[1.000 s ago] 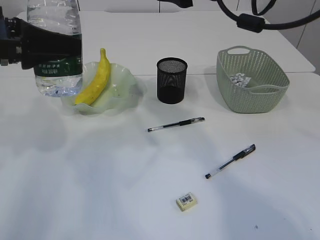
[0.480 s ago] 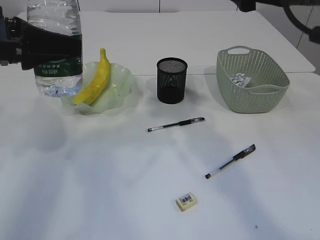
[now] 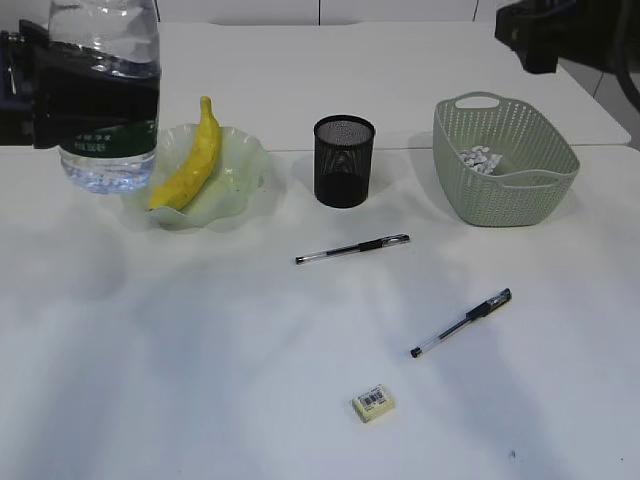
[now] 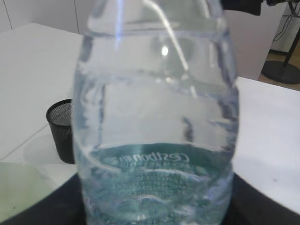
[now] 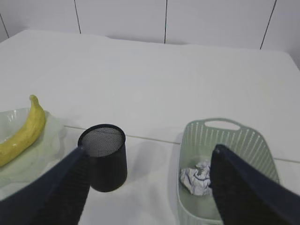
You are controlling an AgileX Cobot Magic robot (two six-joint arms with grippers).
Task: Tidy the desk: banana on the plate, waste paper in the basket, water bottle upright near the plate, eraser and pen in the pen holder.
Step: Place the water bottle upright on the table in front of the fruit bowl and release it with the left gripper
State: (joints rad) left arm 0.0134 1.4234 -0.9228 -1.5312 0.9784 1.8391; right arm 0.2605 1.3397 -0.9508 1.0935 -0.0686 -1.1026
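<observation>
Holding the water bottle up by the plate

L gripper (image 3: 95, 95) pinches the water bottle (image 3: 105, 90) upright, above the desk (image 3: 200, 340), just left of the plate (image 3: 245, 165) w/ banana (image 3: 190, 160). R gripper (image 5: 147, 187) fingers spread wide, holding nothing, above pen holder (image 3: 343, 160) & basket (image 3: 505, 165) w/ waste paper (image 5: 197, 177) inside. Two pens (image 3: 352, 249) (image 3: 460, 323) & eraser (image 3: 372, 403) lie on desk.
</observation>
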